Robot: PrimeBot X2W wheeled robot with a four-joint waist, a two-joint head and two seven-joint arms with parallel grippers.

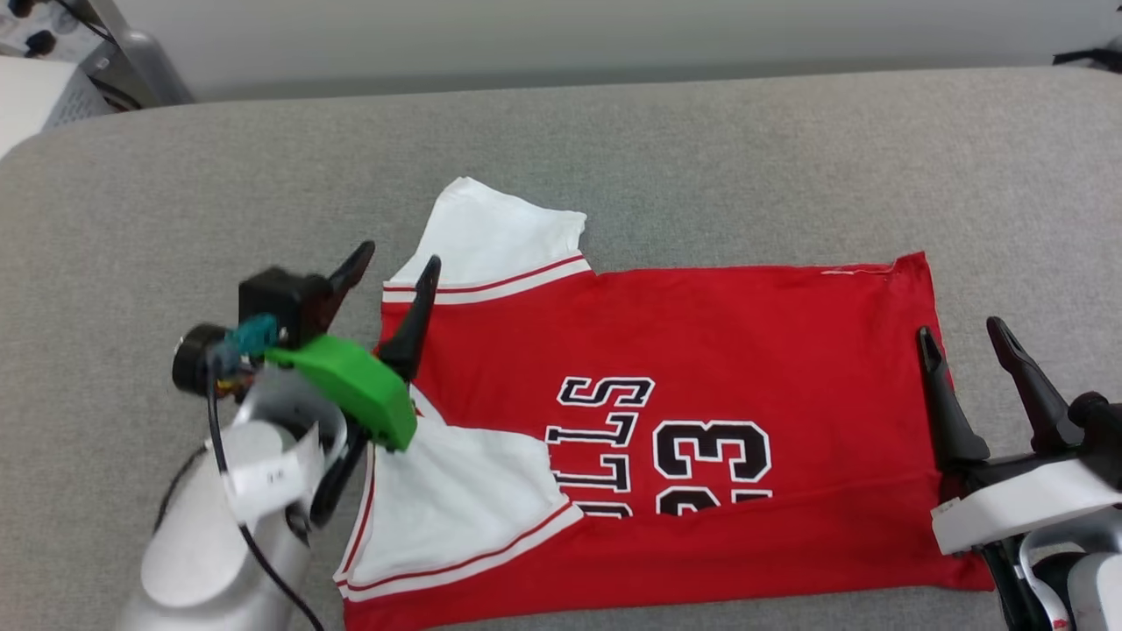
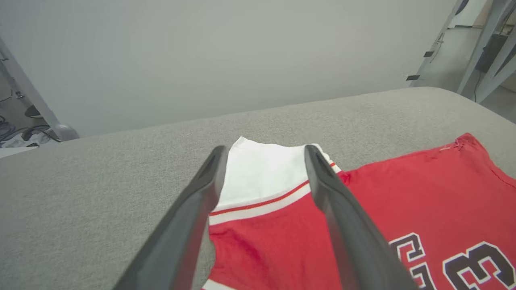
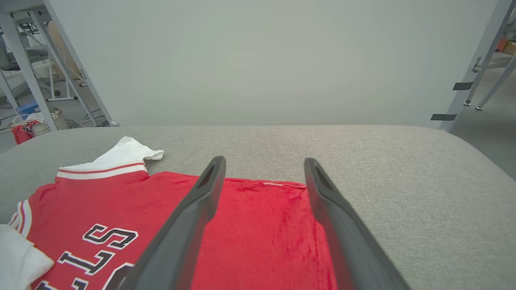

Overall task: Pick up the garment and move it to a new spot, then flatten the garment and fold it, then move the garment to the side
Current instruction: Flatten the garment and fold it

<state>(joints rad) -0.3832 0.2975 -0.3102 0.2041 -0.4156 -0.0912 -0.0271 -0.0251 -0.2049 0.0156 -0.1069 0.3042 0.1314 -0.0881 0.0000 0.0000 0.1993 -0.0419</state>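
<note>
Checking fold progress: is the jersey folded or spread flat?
Partly folded: the near edge of the jersey laps over the numbers, cutting them off; the far sleeve lies spread out.

Head view: looking steeply down from above, taking in the whole garment (image 1: 701, 333) on the desk (image 1: 701, 149).
Left wrist view: riding low over the collar end, facing along the left gripper (image 2: 264, 148) toward the wall (image 2: 242, 60).
Right wrist view: riding low over the hem end, facing that wall.
Shared: all three showing the far white sleeve (image 1: 500, 232).
</note>
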